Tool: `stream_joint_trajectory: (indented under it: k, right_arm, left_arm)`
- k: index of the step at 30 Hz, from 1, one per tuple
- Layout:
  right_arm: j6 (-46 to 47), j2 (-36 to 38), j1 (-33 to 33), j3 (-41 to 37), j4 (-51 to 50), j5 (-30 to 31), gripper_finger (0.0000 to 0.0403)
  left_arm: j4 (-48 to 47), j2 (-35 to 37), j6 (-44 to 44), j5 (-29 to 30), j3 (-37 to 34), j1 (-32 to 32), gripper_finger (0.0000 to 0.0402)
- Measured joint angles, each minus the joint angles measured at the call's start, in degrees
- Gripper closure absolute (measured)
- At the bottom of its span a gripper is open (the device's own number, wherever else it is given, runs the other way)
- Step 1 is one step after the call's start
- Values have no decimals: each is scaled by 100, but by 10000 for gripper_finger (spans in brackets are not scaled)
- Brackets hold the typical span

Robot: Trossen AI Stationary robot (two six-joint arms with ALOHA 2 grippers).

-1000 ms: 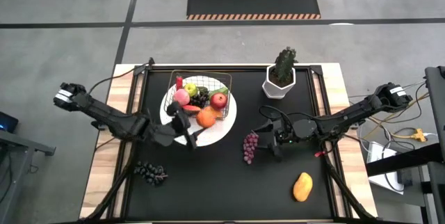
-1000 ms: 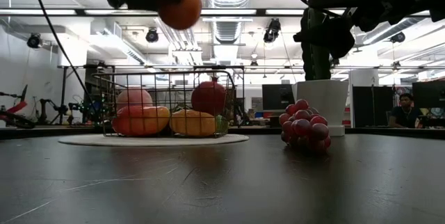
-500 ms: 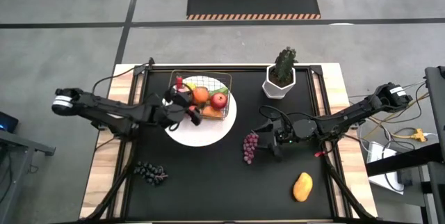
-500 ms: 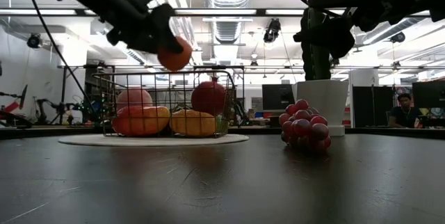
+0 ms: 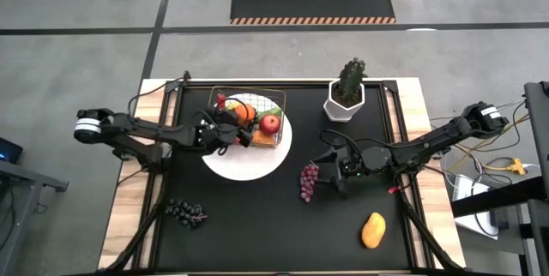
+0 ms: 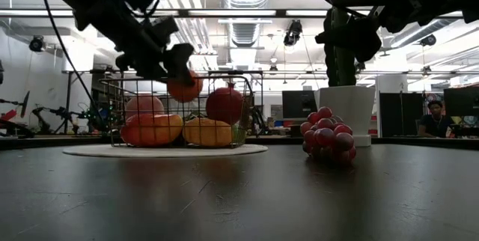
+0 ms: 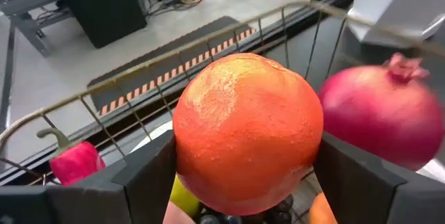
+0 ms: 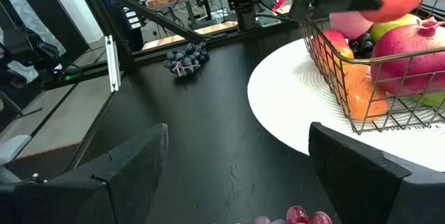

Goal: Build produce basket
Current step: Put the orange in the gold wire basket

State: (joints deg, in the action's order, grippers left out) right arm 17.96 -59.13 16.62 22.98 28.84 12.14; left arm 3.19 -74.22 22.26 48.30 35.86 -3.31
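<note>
The wire basket [image 5: 280,98] stands on a round white plate [image 5: 249,163] and holds several toy fruits, among them a red fruit [image 7: 379,123] and a red chili [image 7: 76,161]. My left gripper [image 5: 233,125] is shut on an orange [image 5: 245,113] at the basket's rim height [image 6: 184,89]. My right gripper [image 5: 330,171] hangs open just right of a red-purple grape bunch [image 5: 307,180] that lies on the table. A dark grape bunch [image 5: 184,213] and a yellow mango [image 5: 372,230] lie near the table's near edge. My left gripper pinches the orange [image 7: 247,130] between its two fingers [image 7: 149,175], one on each side of its widest part. The fingers come from the table's left, slanting down. The orange hangs over the fruits in the basket, partly below the rim; whether it touches them I cannot tell.
A white hexagonal pot with a green plant [image 5: 345,103] stands at the far right of the mat, behind my right gripper. Bare black mat lies between the plate and the near edge. A person [image 6: 432,117] sits in the room beyond.
My left gripper has carried the orange from above the plate's near side toward the table's far edge and down, from well above the basket to its rim height over the fruits. It has stayed shut on the orange. The right arm has kept still.
</note>
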Motion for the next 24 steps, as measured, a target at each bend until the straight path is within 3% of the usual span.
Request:
stream_joint_trajectory:
  k: [7,24]
  right_arm:
    - [0,-2,0,0,4,0,74]
    - [-2,-2,0,0,0,0,74]
  left_arm:
    - [8,-194,5,4,24,-62,96]
    - [93,-189,-8,26,28,-77,93]
